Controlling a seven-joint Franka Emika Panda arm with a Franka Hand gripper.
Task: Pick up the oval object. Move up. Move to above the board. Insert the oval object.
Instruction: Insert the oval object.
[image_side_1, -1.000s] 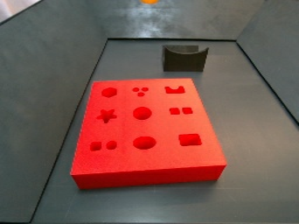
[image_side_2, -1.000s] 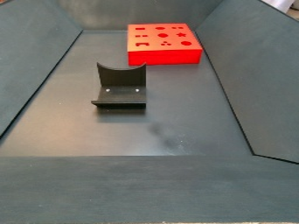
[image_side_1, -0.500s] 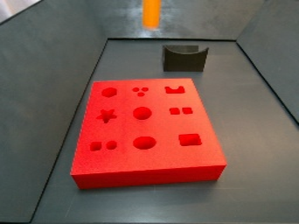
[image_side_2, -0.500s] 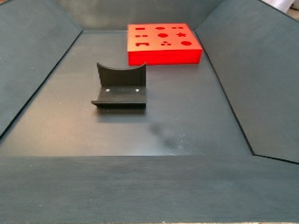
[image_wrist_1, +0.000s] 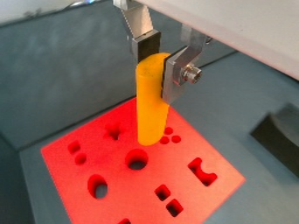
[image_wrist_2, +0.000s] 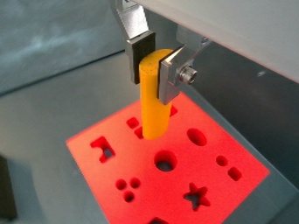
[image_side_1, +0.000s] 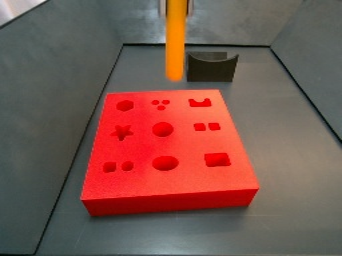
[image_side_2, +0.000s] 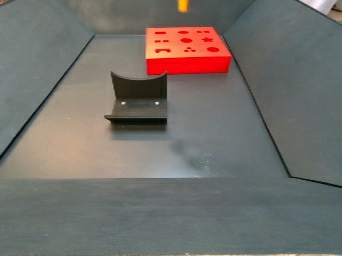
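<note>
A: Why does the board (image_side_1: 167, 150) lie flat on the floor, cut-outs up, the fixture (image_side_1: 211, 66) beyond its far edge?

B: So the oval object (image_wrist_1: 151, 98) can drop straight in. The gripper (image_wrist_1: 160, 54), clenched on its top, hangs it upright above the board's middle.

A: Changed?

B: Half a second ago, only its tip showed; now it reaches lower.

The oval object (image_wrist_1: 151, 98) is orange-yellow. The board (image_side_1: 167, 148) is bright red. The fixture (image_side_2: 136, 98) is dark. The end effector (image_wrist_1: 162, 54) fingers are silver, above the board.
</note>
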